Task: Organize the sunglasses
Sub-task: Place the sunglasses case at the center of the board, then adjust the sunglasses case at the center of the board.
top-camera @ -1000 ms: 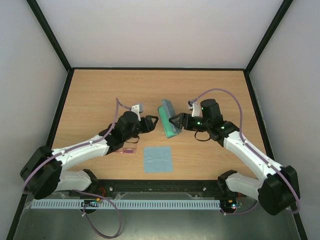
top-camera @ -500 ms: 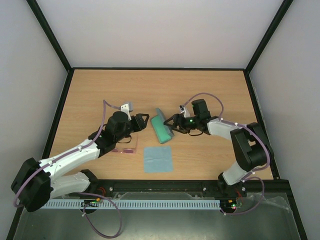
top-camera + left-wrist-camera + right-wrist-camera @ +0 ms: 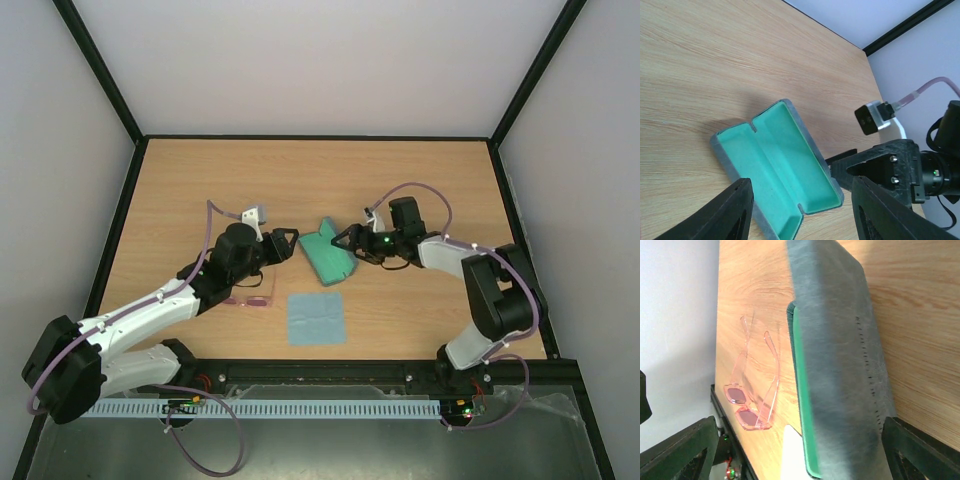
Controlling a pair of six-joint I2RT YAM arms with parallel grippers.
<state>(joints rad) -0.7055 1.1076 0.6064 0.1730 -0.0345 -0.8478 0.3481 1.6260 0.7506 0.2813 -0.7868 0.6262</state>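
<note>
The pink sunglasses (image 3: 252, 299) (image 3: 752, 385) lie unfolded on the table, lenses toward the near edge, partly under my left arm. The blue-grey case (image 3: 328, 252) lies open in the middle of the table, its green lining (image 3: 775, 160) facing up. My left gripper (image 3: 285, 240) (image 3: 801, 184) hovers open just left of the case with nothing between its fingers. My right gripper (image 3: 347, 240) (image 3: 800, 427) stands open at the case's right side. Its fingers straddle the grey outer shell (image 3: 840, 365), and one fingertip (image 3: 900, 440) is close against it.
A light blue square cloth (image 3: 316, 317) lies flat near the front edge, just below the case. The black frame rail (image 3: 320, 372) runs along the near side. Grey walls close in the wooden table (image 3: 200, 190) on three sides.
The case went from standing on edge in the right gripper to lying open on the table. The right gripper's jaws widened. The left arm drew back to the left, uncovering more of the sunglasses.
</note>
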